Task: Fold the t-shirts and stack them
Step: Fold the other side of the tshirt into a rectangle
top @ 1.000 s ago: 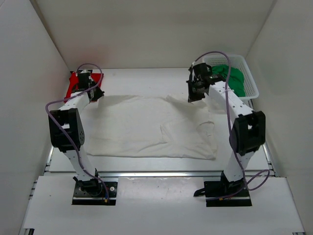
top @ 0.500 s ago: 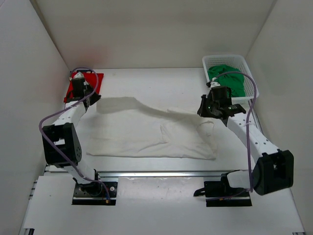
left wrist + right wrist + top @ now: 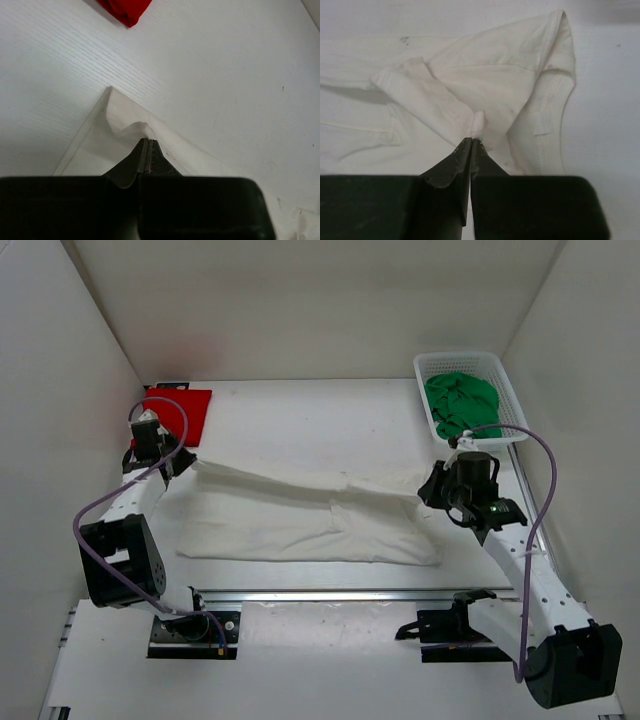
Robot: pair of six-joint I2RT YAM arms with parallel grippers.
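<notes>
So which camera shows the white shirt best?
The top camera: it shows the whole white shirt held by the left gripper and right gripper. The left wrist camera shows only a pinched corner, the right wrist one the collar end.

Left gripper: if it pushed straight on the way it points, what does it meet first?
The left gripper pinches the white t-shirt; beyond that corner lies bare table. The red t-shirt sits slightly left of the line; probably missed, depth unclear.

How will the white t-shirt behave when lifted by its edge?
Probably floppy: the white t-shirt droops between the left gripper and the right gripper. Likely light, since small pinches hold its edge up. It may wrinkle easily; creases show.
</notes>
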